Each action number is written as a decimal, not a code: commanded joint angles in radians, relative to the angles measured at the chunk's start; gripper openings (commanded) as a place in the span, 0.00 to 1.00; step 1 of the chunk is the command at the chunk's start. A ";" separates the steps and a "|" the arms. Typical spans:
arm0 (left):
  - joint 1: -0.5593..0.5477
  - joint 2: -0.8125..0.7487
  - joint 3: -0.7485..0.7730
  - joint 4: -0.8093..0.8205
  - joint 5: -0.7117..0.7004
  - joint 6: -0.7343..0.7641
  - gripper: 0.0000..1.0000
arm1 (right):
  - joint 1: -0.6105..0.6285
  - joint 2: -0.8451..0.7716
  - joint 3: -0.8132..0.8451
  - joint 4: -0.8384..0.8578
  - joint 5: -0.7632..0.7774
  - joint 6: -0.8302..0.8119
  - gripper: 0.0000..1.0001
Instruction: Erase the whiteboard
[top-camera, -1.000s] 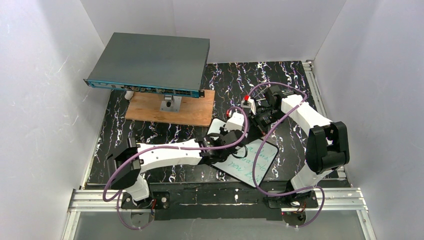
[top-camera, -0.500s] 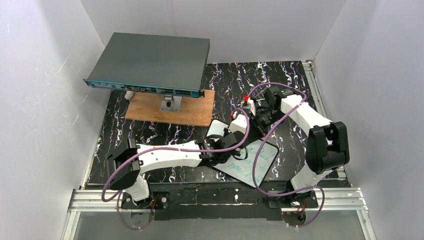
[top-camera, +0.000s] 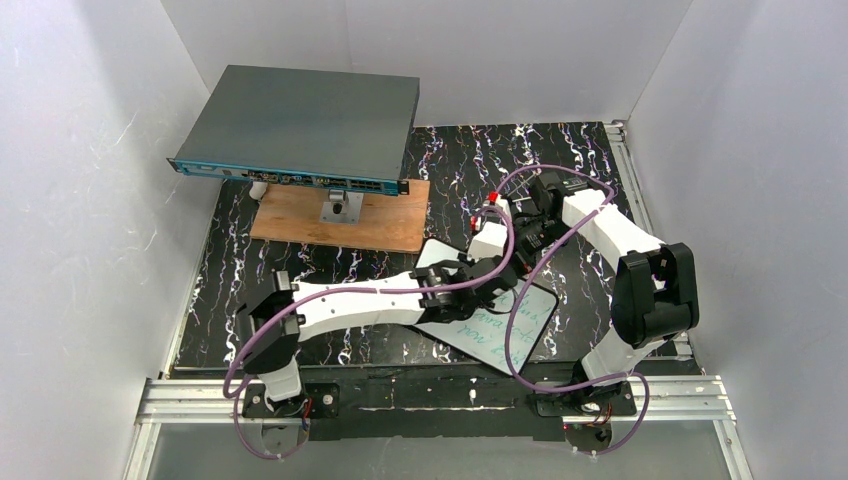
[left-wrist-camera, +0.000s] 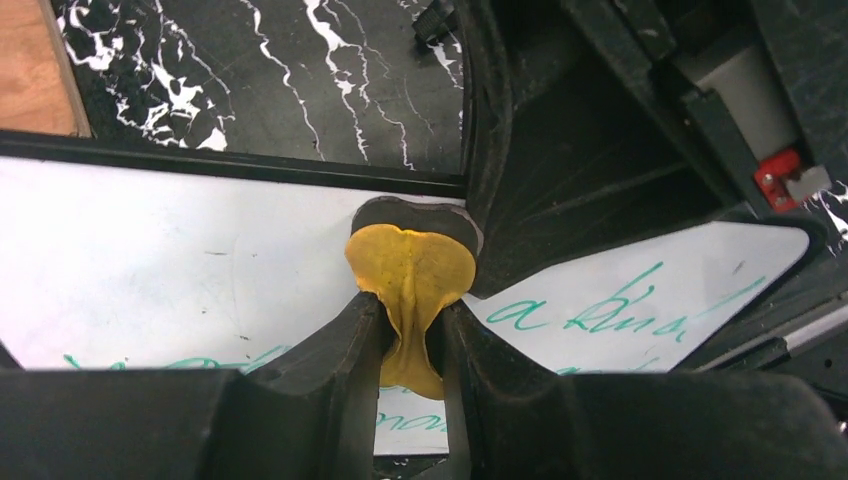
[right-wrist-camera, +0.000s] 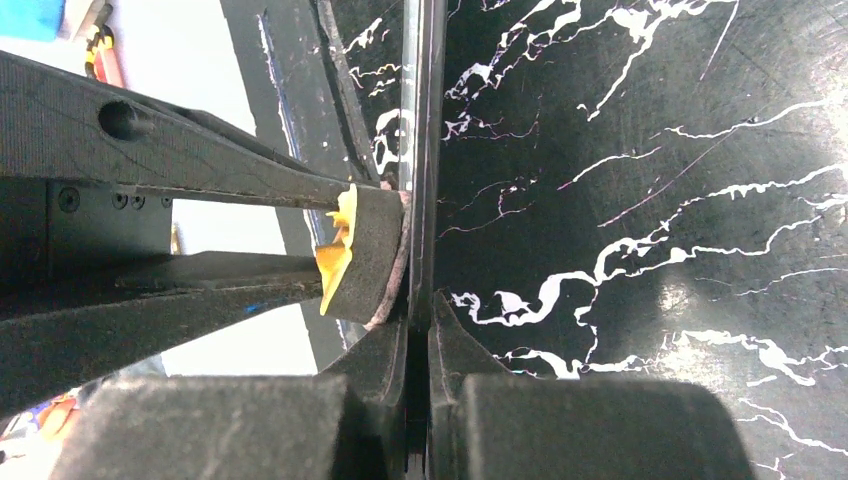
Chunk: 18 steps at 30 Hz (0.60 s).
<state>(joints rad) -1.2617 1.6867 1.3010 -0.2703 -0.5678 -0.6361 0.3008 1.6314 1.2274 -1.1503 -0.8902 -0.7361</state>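
One whiteboard (top-camera: 532, 308), green-lettered, sits on the bench (top-camera: 300, 270) near its front edge. Left jaws grip one yellow eraser (left-wrist-camera: 412, 265) pressed against its face; right jaws, closed, pinch its edge.

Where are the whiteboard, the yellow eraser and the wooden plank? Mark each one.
whiteboard (left-wrist-camera: 150, 260): left wrist view, on its bare white writing surface.
yellow eraser (left-wrist-camera: 412, 265): left wrist view, on its yellow back.
wooden plank (top-camera: 290, 218): top external view, on its bare left part.

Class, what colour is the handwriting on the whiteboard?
Green handwriting, clearest in the left wrist view.
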 joint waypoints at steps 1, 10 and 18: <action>0.035 0.067 0.097 -0.204 -0.163 -0.159 0.00 | 0.010 -0.042 0.000 0.027 -0.039 -0.062 0.01; 0.122 -0.057 -0.042 -0.166 -0.241 -0.216 0.00 | 0.009 -0.050 -0.001 0.026 -0.042 -0.064 0.01; 0.106 -0.169 -0.192 0.148 0.017 -0.066 0.00 | 0.009 -0.046 -0.002 0.027 -0.042 -0.062 0.01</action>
<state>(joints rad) -1.1633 1.5703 1.1694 -0.2722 -0.6544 -0.7925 0.2955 1.6314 1.2274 -1.1316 -0.8894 -0.7067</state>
